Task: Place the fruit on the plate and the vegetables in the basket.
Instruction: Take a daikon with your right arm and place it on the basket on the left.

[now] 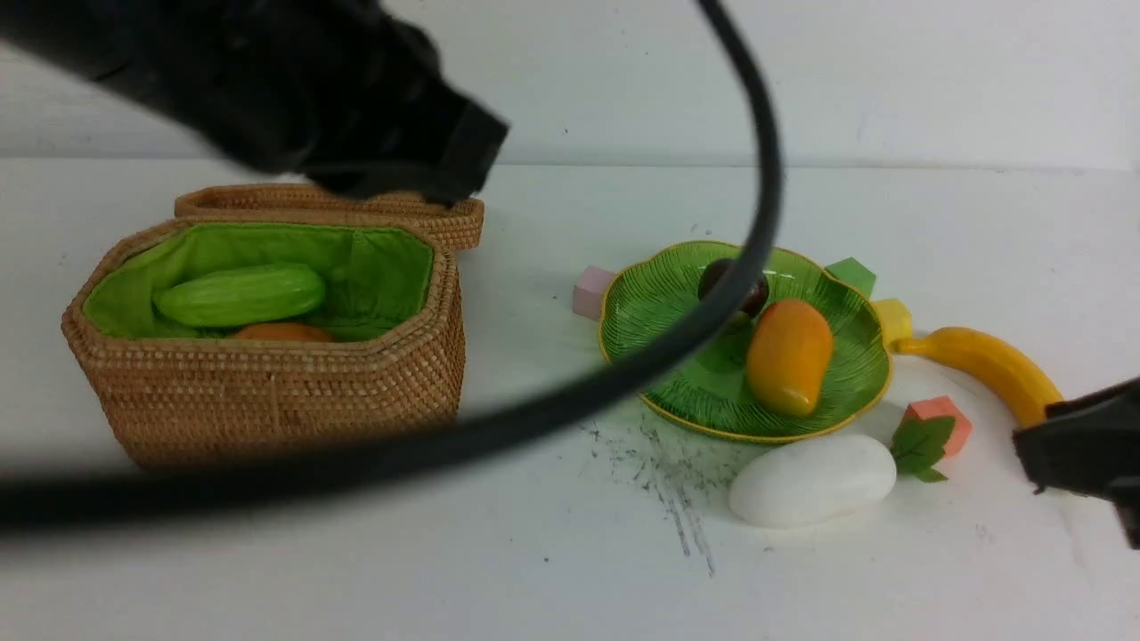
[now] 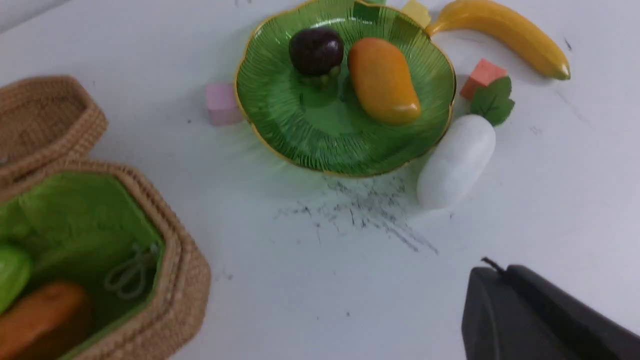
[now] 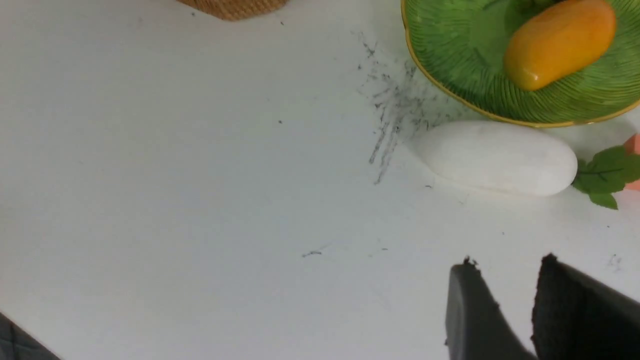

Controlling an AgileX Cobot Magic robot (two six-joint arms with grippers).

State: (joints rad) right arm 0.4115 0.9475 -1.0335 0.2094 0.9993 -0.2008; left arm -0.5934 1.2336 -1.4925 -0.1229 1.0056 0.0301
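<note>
Three toy vegetables and three toy fruits share the white table (image 1: 534, 570). From the front, the basket (image 1: 267, 401) stands open on the left, with the gourd (image 1: 240, 294) and the potato (image 1: 283, 332) lying inside on its green lining. To its right, the plate (image 1: 655, 307) carries the mangosteen (image 1: 712, 283) and the mango (image 1: 789, 356) side by side. The banana (image 1: 989, 361) lies on the table just past the plate's right rim. The radish (image 1: 812, 479) lies on the table against the plate's near edge, its leaves beside a salmon cube (image 1: 946, 412). The left arm (image 1: 267, 80) and a black cable (image 1: 766, 178) blur across the foreground. In the left wrist view, the left gripper (image 2: 495, 280) is closed on nothing, over bare table and apart from the radish. In the right wrist view, the right gripper (image 3: 509, 262) has its fingers parted and empty, near the radish without touching it.
</note>
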